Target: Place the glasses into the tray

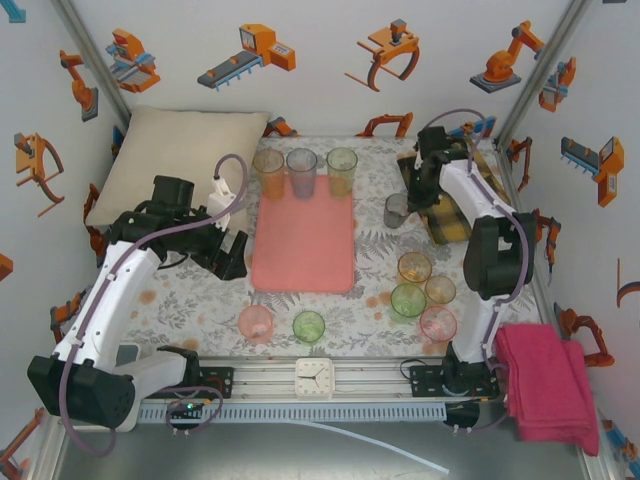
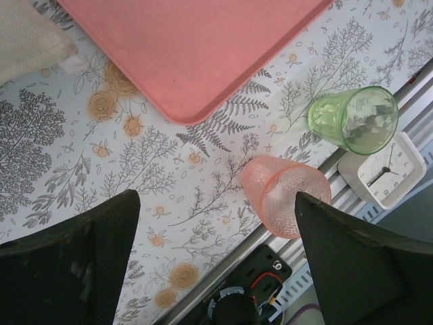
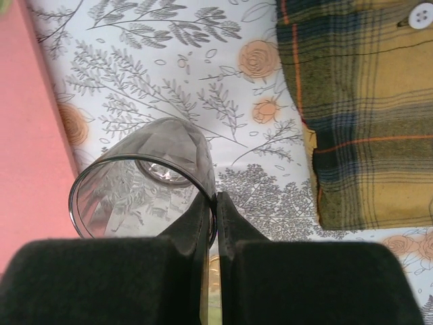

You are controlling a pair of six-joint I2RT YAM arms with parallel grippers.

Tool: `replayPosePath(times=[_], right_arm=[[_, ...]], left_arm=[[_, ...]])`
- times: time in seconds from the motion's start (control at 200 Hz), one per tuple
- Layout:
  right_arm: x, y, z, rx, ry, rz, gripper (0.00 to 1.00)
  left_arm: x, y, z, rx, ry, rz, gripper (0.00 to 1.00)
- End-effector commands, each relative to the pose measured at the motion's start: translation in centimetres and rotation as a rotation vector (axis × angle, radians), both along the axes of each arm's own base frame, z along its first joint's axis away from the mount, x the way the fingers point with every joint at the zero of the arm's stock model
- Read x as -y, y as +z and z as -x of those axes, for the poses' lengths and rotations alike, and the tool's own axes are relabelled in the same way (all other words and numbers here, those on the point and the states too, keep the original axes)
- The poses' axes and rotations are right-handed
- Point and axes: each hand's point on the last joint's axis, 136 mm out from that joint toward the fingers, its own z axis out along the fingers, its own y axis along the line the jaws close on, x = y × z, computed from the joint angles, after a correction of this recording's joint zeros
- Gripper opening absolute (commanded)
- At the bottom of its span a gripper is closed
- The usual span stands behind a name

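Observation:
The salmon-pink tray (image 1: 303,240) lies mid-table. Three glasses, orange (image 1: 268,172), bluish (image 1: 301,172) and green (image 1: 341,170), stand at its far end. My right gripper (image 3: 216,203) is shut on the rim of a smoky grey glass (image 3: 145,183), which is just right of the tray (image 3: 27,135); the top view also has this grey glass (image 1: 397,210). My left gripper (image 2: 216,264) hangs open left of the tray, holding nothing. A pink glass (image 2: 287,200) and a green glass (image 2: 355,118) stand near the front rail. Several more glasses (image 1: 408,300) cluster at front right.
A cream pillow (image 1: 170,160) lies at the back left. A plaid cloth (image 3: 365,101) lies right of the grey glass. A white clock (image 1: 314,378) sits on the front rail, and a magenta cloth (image 1: 545,385) at the front right corner.

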Motion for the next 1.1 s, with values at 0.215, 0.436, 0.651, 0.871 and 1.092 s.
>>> replayPosePath(times=[0.215,0.436,0.651,0.871,1.092], right_arm=[[-4.8,4.0,0.1,0.08,0.08,-0.008,0.08],[-7.9,4.0,0.0,0.091,0.124,-0.015,0.08],[-9.9,3.7,-0.9,0.108,0.126,-0.035,0.08],[-11.5,2.6,-1.9,0.099,0.133,-0.041,0.08],[-12.7,1.5,-2.6,0.094,0.14,-0.031,0.09]], left_arm=[[0.2,0.4,0.4,-0.004,0.0,0.036,0.88],[0.2,0.3,0.4,-0.006,0.001,0.037,0.88],[0.2,0.3,0.4,-0.006,0.002,0.036,0.88],[0.1,0.3,0.5,-0.001,0.003,0.033,0.88],[0.0,0.3,0.5,0.002,0.004,0.032,0.88]])
